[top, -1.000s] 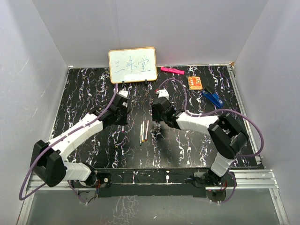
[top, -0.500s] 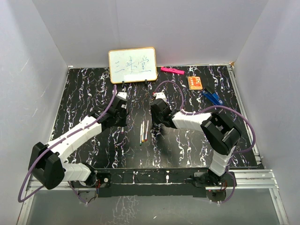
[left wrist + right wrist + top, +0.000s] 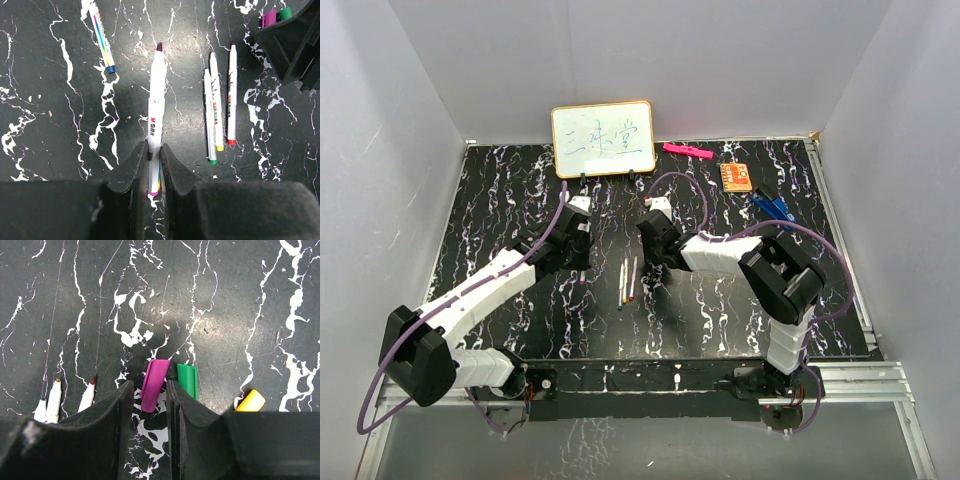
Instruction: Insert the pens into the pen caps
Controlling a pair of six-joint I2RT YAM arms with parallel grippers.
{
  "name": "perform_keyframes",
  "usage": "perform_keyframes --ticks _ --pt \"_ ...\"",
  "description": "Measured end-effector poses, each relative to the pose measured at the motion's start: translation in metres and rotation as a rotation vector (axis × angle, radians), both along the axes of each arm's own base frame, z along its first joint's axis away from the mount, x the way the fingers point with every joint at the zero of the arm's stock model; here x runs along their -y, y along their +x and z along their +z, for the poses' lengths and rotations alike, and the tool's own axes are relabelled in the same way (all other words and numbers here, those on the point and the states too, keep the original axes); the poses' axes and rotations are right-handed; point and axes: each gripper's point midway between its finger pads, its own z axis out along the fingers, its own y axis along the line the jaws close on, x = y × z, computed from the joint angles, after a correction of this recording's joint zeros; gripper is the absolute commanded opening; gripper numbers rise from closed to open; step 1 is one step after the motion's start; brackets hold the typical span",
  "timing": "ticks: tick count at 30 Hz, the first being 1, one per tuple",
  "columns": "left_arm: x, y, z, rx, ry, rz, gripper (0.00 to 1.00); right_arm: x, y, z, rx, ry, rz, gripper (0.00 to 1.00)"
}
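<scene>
Two arms reach in over the black marbled bench [image 3: 500,200] in the top view; the left pincer [image 3: 576,250] and right pincer [image 3: 657,262] hang low either side of three pens [image 3: 628,280] lying side by side; a whiteboard [image 3: 603,139] stands at the far edge with a pink bar [image 3: 687,151] near it; can't read either grip from up here.

Left wrist cam: the left pincer is clamped tight on a white pen [image 3: 156,95] near its back end, dark purple tip pointing away; the three loose pens lie just to its right; a blue-ended pen [image 3: 102,37] lies well apart at upper left.

Right wrist cam: the fingers [image 3: 107,425] sit close on either side of the purple cap [image 3: 154,385], which is tilted between them; it seems to touch one finger with a sliver of gap at the other, so can't tell if it's actually pinched; the green cap [image 3: 187,381] is just outside one finger, the yellow cap [image 3: 250,401] beyond it; three pen tips poke in at lower left.
</scene>
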Motion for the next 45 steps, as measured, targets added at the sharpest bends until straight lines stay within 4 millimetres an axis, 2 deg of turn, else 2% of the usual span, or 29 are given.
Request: perform_keyframes --ticks 6,17,18,20,21,33,37,39,41,43,45 --pt "0.002 0.0 0.0 -0.002 -0.008 -0.006 0.0 0.0 0.001 0.0 -0.003 -0.01 -0.005 0.22" --pt "0.005 -0.001 -0.001 -0.004 -0.02 -0.015 0.0 0.0 0.005 -0.002 -0.002 -0.019 -0.017 0.21" --pt "0.005 -0.001 -0.001 -0.004 -0.021 -0.015 0.0 -0.001 0.006 -0.002 -0.001 -0.018 -0.019 0.19" --pt "0.005 -0.001 -0.001 -0.004 -0.021 -0.015 0.0 -0.002 0.008 -0.002 0.002 -0.019 -0.022 0.02" --pt "0.005 -0.001 -0.001 -0.004 -0.022 -0.016 0.0 -0.002 0.009 -0.002 0.003 -0.02 -0.022 0.0" --pt "0.014 0.003 -0.003 0.0 -0.036 -0.062 0.0 -0.005 0.01 0.0 0.007 -0.012 -0.035 0.0" --pt "0.019 0.006 0.001 0.019 -0.059 -0.077 0.0 0.002 0.01 0.005 0.018 -0.057 -0.026 0.0" --pt "0.022 0.009 0.004 0.035 -0.074 -0.083 0.0 0.005 0.012 0.016 0.044 -0.066 -0.02 0.0" --pt "0.026 0.012 0.007 0.057 -0.094 -0.091 0.0 0.005 0.017 0.04 0.098 -0.056 -0.015 0.0" --pt "0.029 0.013 0.007 0.072 -0.112 -0.098 0.0 0.004 0.024 0.074 0.182 -0.014 -0.018 0.0" --pt "0.034 0.014 0.006 0.086 -0.141 -0.113 0.0 0.001 0.032 0.121 0.3 0.066 -0.027 0.0"
